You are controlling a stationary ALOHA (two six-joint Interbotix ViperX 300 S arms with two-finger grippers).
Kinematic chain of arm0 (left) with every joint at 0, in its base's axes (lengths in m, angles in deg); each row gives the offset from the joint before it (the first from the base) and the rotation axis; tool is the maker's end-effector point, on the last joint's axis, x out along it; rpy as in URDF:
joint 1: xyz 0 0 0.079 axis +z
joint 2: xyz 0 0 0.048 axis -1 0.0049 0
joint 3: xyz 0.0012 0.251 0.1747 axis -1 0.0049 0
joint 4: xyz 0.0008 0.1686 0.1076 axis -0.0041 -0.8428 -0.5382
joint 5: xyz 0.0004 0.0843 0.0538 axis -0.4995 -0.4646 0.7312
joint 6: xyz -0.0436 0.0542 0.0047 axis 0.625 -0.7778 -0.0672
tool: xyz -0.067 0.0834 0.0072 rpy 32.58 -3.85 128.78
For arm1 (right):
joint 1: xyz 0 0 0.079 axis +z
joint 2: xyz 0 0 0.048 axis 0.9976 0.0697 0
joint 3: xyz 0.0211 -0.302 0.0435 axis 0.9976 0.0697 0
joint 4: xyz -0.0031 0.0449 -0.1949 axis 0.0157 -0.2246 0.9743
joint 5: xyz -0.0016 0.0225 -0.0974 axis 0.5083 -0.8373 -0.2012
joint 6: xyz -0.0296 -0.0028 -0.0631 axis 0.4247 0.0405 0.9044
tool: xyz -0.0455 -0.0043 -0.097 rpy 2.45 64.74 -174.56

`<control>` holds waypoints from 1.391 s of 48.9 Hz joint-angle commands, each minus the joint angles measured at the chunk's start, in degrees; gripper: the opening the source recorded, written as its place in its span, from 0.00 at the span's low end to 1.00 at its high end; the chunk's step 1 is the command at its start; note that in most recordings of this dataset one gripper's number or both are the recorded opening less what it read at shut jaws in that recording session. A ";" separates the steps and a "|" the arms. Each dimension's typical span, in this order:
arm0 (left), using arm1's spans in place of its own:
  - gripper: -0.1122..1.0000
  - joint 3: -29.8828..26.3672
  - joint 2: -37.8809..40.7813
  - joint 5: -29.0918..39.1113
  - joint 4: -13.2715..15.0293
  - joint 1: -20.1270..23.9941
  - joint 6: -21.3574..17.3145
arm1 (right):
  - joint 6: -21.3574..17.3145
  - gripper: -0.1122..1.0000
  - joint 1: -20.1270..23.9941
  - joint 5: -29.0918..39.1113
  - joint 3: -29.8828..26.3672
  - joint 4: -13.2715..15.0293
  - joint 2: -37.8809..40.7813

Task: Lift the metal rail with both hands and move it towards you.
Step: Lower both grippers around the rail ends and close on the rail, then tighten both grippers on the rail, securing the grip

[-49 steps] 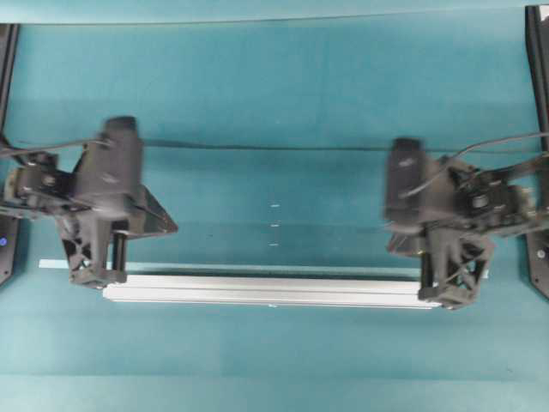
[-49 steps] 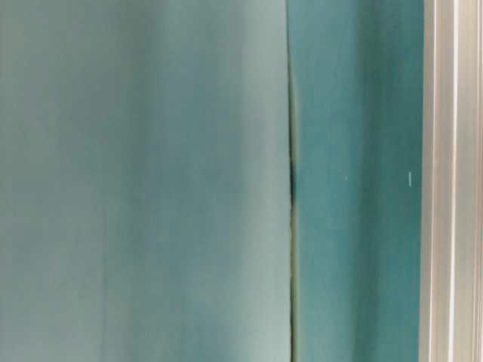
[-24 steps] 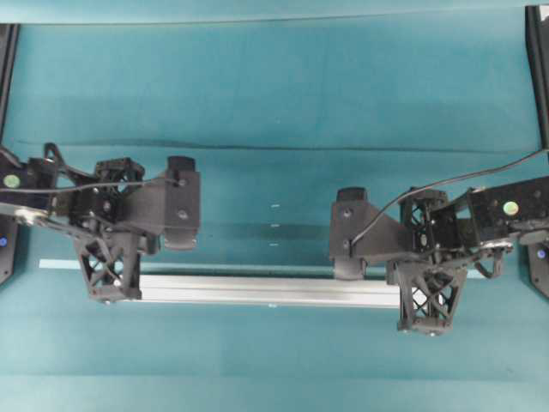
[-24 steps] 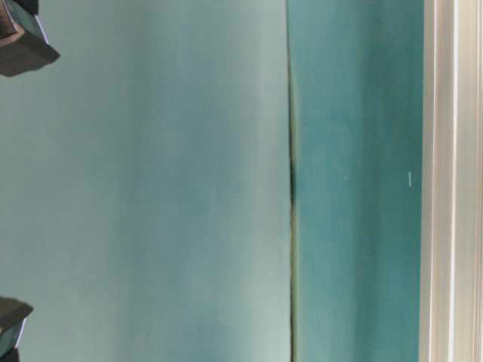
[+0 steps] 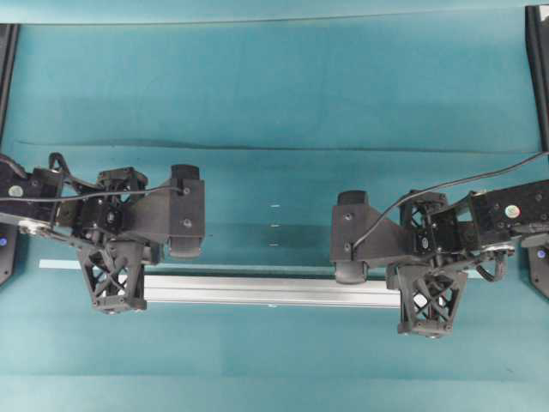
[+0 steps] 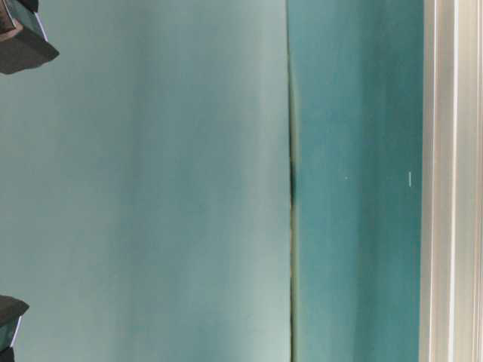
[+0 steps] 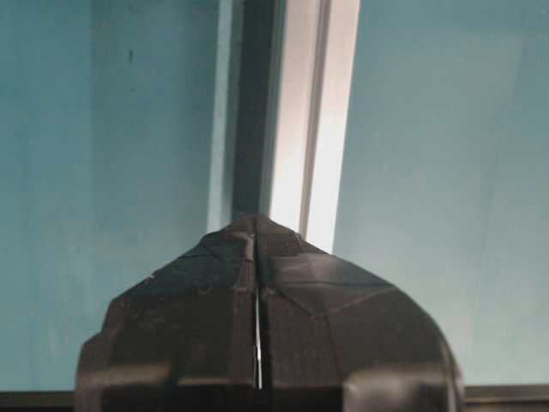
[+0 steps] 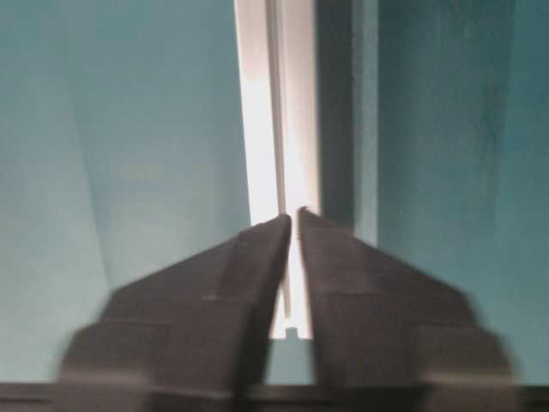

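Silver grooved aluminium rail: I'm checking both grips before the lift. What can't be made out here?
- Overhead: silver grooved aluminium rail ends hidden under left gripper and right gripper.
- Left wrist: closed fingers hide contact.
- Right wrist: blurred; grip unclear.
- Table-level: rail cut off by the right edge.

This is looking like a robotics lab bench rather than a home or shop: a tabletop (image 5: 274,86) covered edge to edge in plain teal matting is carrying nothing domestic, only an aluminium extrusion rail (image 5: 270,290) and a pale flat strip (image 5: 60,265) lying alongside it. Two black arms with bare motor housings and loose black cables are reaching in from the left and right edges, each ending in a lattice-printed tool, left (image 5: 116,283) and right (image 5: 427,305). Black frame posts (image 5: 537,77) are standing at the tabletop's far corners, and small white marks (image 5: 274,226) are sitting near its middle.
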 commanded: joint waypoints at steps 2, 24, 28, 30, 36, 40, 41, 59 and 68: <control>0.20 0.00 -0.62 -0.35 -0.18 -0.26 0.53 | -0.18 0.42 0.18 -1.67 0.09 0.00 0.18; 0.97 1.14 1.67 -2.99 -0.18 -0.88 1.49 | -3.52 1.00 1.85 -5.10 4.04 2.90 0.18; 0.98 1.14 2.02 -4.57 -0.18 -1.32 2.64 | -4.48 1.00 2.11 -5.98 4.66 2.90 0.26; 0.98 1.32 2.20 -5.01 -0.26 -1.58 3.43 | -5.01 1.00 2.20 -6.24 5.01 2.81 0.18; 0.98 2.11 2.81 -5.54 -0.18 -2.37 5.62 | -5.71 1.00 2.55 -8.61 6.50 2.90 0.26; 0.98 2.81 2.99 -6.59 -0.18 -2.99 6.42 | -5.89 1.00 2.55 -10.72 7.73 2.90 0.26; 0.98 2.99 2.99 -7.03 -0.18 -3.16 6.50 | -5.89 1.00 2.64 -11.16 8.00 2.81 0.26; 0.98 8.79 4.57 -14.77 -0.18 -3.52 7.03 | -5.89 1.00 2.90 -17.84 11.87 2.90 0.79; 0.98 10.37 6.86 -17.49 -0.18 -3.43 6.33 | -5.89 1.00 2.90 -19.86 13.10 2.90 2.29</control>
